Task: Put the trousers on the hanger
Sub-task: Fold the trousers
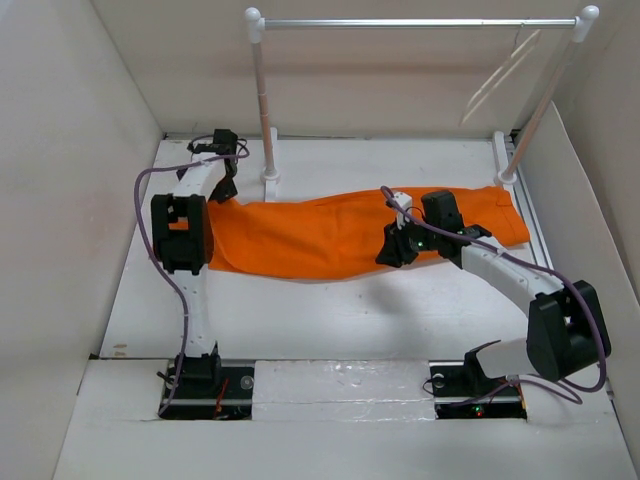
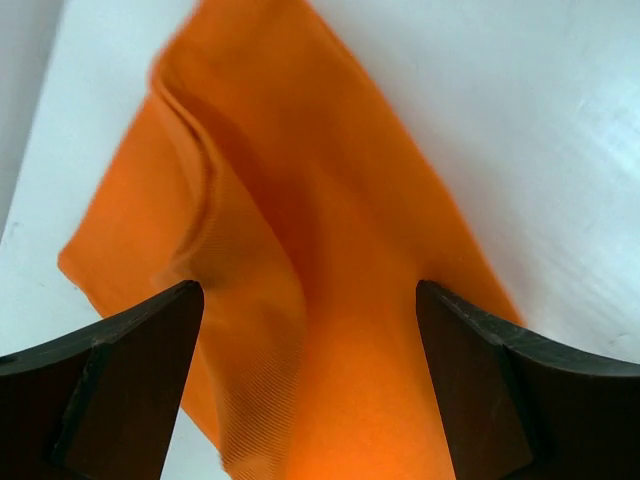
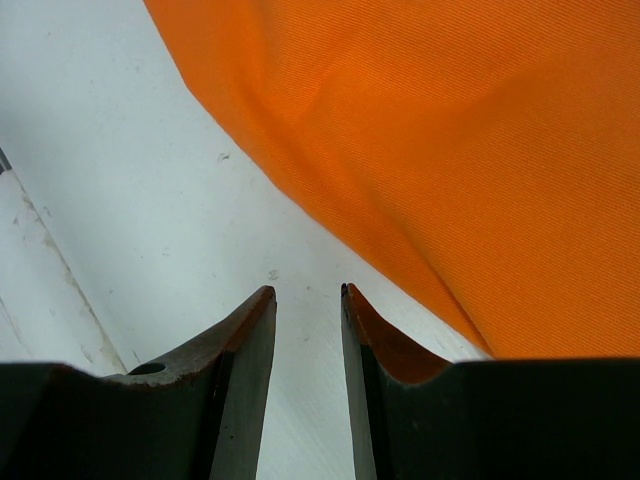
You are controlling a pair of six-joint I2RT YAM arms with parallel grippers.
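The orange trousers [image 1: 320,235] lie flat across the back half of the table, running left to right. The cream-white hanger [image 1: 497,78] hangs from the right end of the rack's bar. My left gripper [image 1: 224,186] is over the left end of the trousers. In the left wrist view it [image 2: 305,290] is wide open, with a raised fold of the orange cloth [image 2: 320,200] between its jaws. My right gripper [image 1: 393,250] is at the near edge of the trousers, about mid-length. In the right wrist view it [image 3: 308,290] is only slightly open and empty over bare table, with the cloth [image 3: 450,130] just to its right.
The rack's silver bar [image 1: 415,22] spans the back on white posts [image 1: 262,100], with their feet on the table behind the trousers. White walls close in the left, back and right sides. A raised strip [image 1: 340,380] runs between the arm bases.
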